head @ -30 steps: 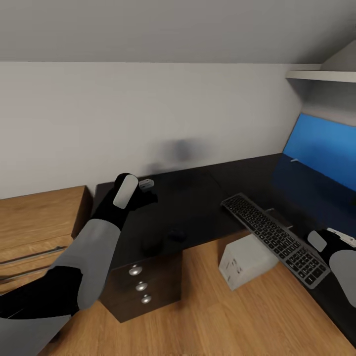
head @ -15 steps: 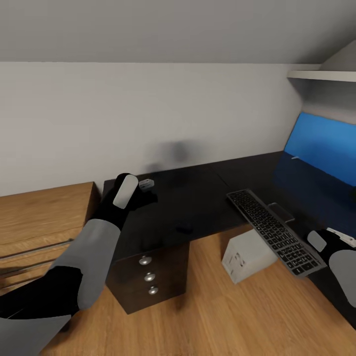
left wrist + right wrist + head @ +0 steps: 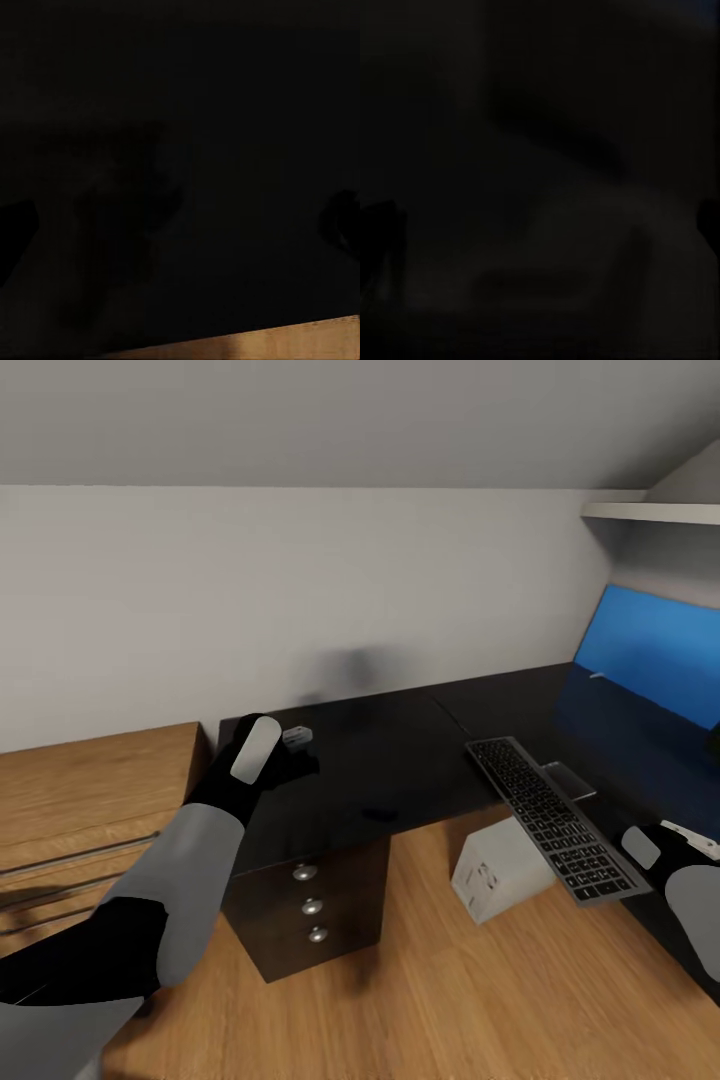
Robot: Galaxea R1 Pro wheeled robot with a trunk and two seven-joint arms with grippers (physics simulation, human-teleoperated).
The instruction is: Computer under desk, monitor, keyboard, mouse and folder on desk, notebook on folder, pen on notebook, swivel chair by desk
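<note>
The glossy black desk [image 3: 400,750] runs along the white wall and turns toward me on the right. A slim dark-keyed keyboard [image 3: 548,818] lies slanted at the desk's inner corner, right at its edge. Below it, the light grey computer [image 3: 497,872] stands on the floor, partly under the desk. A small dark oval, apparently the mouse [image 3: 378,815], barely shows near the front edge. My left gripper [image 3: 296,740] hovers over the desk's left end. In the left wrist view the left gripper [image 3: 180,225] is open above the black top. My right gripper [image 3: 697,842] is at the lower right, and the right gripper [image 3: 544,221] is open.
Black drawers with silver knobs [image 3: 312,905] sit under the desk's left end. Low oak shelving [image 3: 90,800] is to their left. A blue wall panel [image 3: 650,645] and a white shelf [image 3: 650,512] are at the right. Light wood floor [image 3: 420,990] lies in front.
The whole picture has shifted: desk, drawers and oak shelving have slid rightward in the view, so the camera has moved. Both arms keep the same pose.
</note>
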